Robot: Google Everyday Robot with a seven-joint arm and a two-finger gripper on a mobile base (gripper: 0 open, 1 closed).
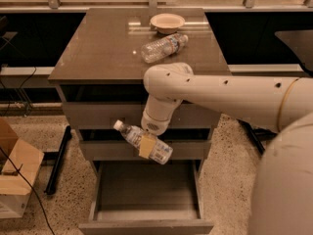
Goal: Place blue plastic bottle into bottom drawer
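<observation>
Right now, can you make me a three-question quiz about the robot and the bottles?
1. Where is the slim blue-labelled plastic bottle? A) in a sink B) on a shelf C) held by the gripper in front of the drawers
2. How many bottles are there? A) one B) two C) four
3. The wide grey bottom drawer is: A) pulled open B) shut C) missing
Answers: C, the gripper clamps it mid-air; B, a clear ribbed bottle also lies on the brown cabinet top; A, its inside shows.
</observation>
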